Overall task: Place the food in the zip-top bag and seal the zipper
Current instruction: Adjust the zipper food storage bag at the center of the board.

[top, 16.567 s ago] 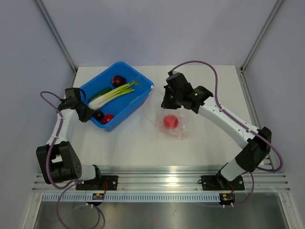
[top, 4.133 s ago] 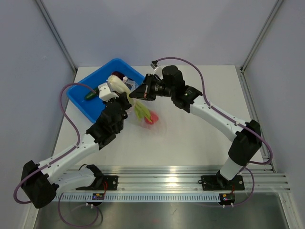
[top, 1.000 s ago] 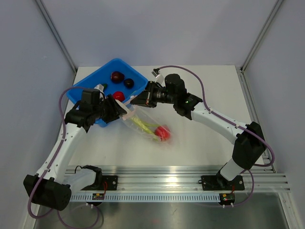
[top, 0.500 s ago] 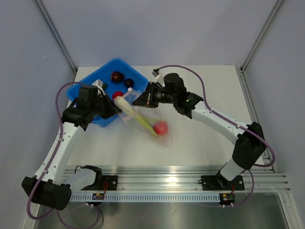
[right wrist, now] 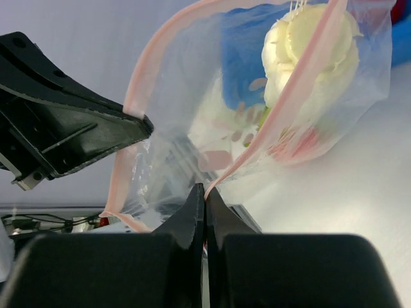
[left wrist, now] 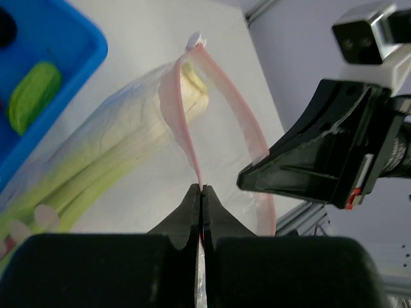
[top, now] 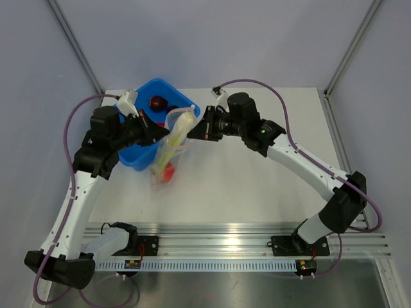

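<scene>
The zip-top bag (top: 166,157) hangs over the table beside the bin, mouth up, held between both grippers. My left gripper (top: 166,133) is shut on one side of the pink zipper (left wrist: 186,122). My right gripper (top: 192,130) is shut on the other side of the zipper (right wrist: 282,102), so the mouth gapes open. Inside the bag a pale stalk (top: 176,133) stands with its cut end (right wrist: 313,45) near the mouth. A red fruit (top: 168,172) lies at the bottom. A dark maroon fruit (top: 158,102) and a green cucumber piece (left wrist: 32,96) lie in the bin.
The blue bin (top: 142,156) stands at the back left, just behind the hanging bag and under my left arm. The left arm's cable loops out to the left of the bin. Aluminium rails run along the table's near edge (top: 218,234).
My left gripper closed on the bag's zipper edge. Both grippers then lifted the bag off the table and toward the bin, so it hangs upright instead of lying flat.
</scene>
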### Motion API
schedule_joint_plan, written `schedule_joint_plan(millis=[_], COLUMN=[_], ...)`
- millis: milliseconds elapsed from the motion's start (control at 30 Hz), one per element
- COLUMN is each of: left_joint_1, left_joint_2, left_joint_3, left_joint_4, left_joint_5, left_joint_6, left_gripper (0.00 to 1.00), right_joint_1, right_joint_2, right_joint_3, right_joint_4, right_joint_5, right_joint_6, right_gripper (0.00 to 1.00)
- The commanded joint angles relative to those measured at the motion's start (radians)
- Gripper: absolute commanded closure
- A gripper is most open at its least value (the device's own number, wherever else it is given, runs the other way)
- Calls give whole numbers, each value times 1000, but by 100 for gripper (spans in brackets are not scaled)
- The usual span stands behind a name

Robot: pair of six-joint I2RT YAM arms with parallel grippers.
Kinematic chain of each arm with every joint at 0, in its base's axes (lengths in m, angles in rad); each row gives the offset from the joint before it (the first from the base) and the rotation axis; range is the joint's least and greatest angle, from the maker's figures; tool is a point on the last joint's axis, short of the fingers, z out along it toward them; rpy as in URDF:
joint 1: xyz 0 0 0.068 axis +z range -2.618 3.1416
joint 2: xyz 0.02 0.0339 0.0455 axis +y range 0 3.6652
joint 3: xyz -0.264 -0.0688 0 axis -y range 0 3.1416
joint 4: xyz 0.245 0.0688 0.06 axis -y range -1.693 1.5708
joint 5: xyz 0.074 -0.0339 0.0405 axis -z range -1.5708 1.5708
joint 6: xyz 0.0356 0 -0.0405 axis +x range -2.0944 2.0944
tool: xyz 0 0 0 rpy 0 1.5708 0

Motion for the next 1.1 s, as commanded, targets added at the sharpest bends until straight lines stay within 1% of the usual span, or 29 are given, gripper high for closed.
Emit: schedule_joint_plan(millis=[0, 100, 167, 200, 233, 267, 300, 333, 367, 400, 467, 500, 567, 667, 700, 733, 800, 833, 933, 1067], left_joint_1=[0, 2, 2, 1, 0, 0, 2, 1, 2, 2, 2, 2, 2, 0, 0, 0, 1, 0, 0, 0], left_joint_2=[-21, -17, 1, 14, 17, 20, 27, 29, 34, 35, 29, 25, 9, -3, -3, -3, 17, 29, 43, 49], left_joint_3=[-235, -311, -284, -262, -232, -166, -121, -80, -2, 31, 81, 101, 92, -18, -68, -157, -228, -263, -276, -218], left_joint_4=[107, 179, 183, 192, 195, 193, 189, 183, 179, 181, 183, 195, 210, 259, 306, 342, 412, 420, 428, 382], left_joint_5=[96, 117, 132, 135, 135, 131, 126, 114, 108, 102, 91, 91, 112, 154, 165, 204, 234, 243, 246, 241], left_joint_6=[8, -9, -12, -13, -15, -13, -13, -10, -4, -5, -2, -5, -15, -44, -58, -93, -117, -124, -114, -76], left_gripper=[100, 100, 100, 100, 100, 100, 100, 100, 100, 100, 100, 100, 100, 100, 100, 100, 100, 100, 100, 100], right_joint_1=[-5, -4, -4, -4, -4, -4, -4, -4, -5, -4, -4, -4, -4, -4, -4, -4, -4, -4, -4, -4], right_joint_2=[5, 28, 28, 21, 21, 19, 16, 13, 10, -5, -30, -59, -96, -148, -156, -156, -147, -145, -145, -153], right_joint_3=[-124, -144, -117, -65, -29, 12, 90, 126, 155, 198, 212, 194, 152, 30, -28, -50, -84, -86, -58, -12], right_joint_4=[-20, -27, -43, -57, -77, -124, -144, -163, -187, -197, -194, -185, -153, -129, -129, -134, -151, -154, -181, -203], right_joint_5=[59, 56, 55, 76, 88, 119, 130, 137, 151, 154, 161, 159, 162, 188, 200, 213, 251, 265, 305, 351], right_joint_6=[-33, -39, -48, -76, -93, -113, -149, -162, -174, -191, -197, -197, -188, -168, -162, -163, -163, -165, -185, -217], right_gripper=[100, 100, 100, 100, 100, 100, 100, 100, 100, 100, 100, 100, 100, 100, 100, 100, 100, 100, 100, 100])
